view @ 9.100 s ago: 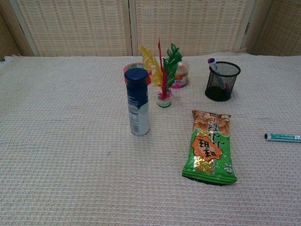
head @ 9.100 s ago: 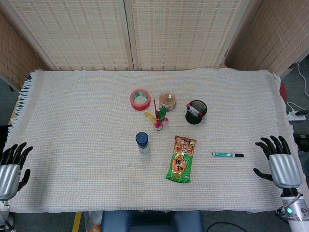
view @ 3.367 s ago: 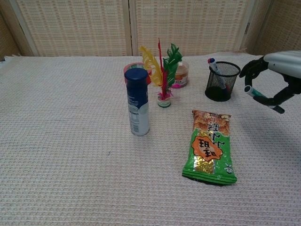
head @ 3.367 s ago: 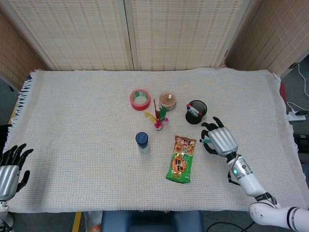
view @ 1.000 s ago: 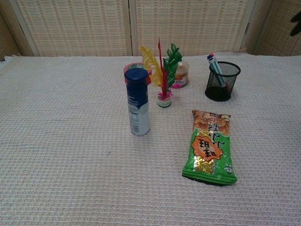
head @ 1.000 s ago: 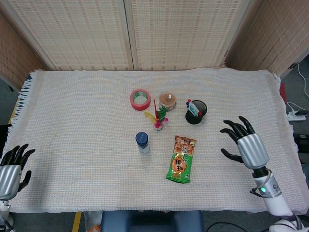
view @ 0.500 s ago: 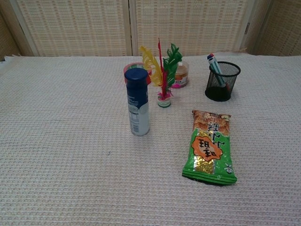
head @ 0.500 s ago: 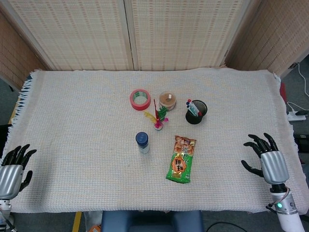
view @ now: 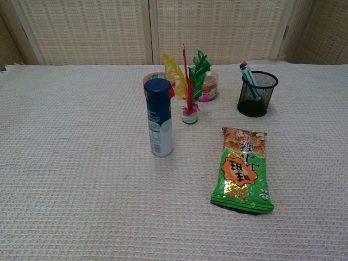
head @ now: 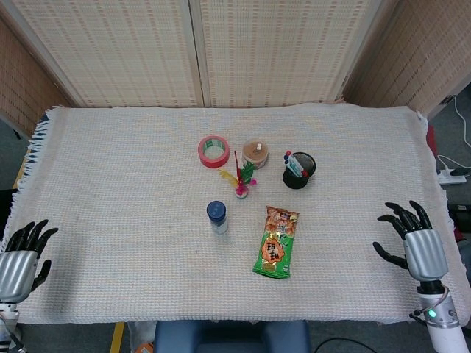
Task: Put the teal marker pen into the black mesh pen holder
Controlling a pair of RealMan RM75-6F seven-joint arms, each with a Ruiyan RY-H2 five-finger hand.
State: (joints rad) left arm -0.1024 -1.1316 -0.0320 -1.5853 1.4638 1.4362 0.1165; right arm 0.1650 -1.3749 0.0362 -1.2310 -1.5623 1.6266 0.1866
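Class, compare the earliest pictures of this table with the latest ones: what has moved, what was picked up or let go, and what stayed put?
The teal marker pen left the cloth near the right edge and now stands in the black mesh pen holder. The right hand carried it there, released it, and is back at the table's right edge, open. The left hand, snack bag, blue-capped bottle, shuttlecock and red tape roll stayed put.

The teal marker pen is standing tilted inside the black mesh pen holder, its cap leaning left over the rim. A green snack packet is lying flat nearer the camera.
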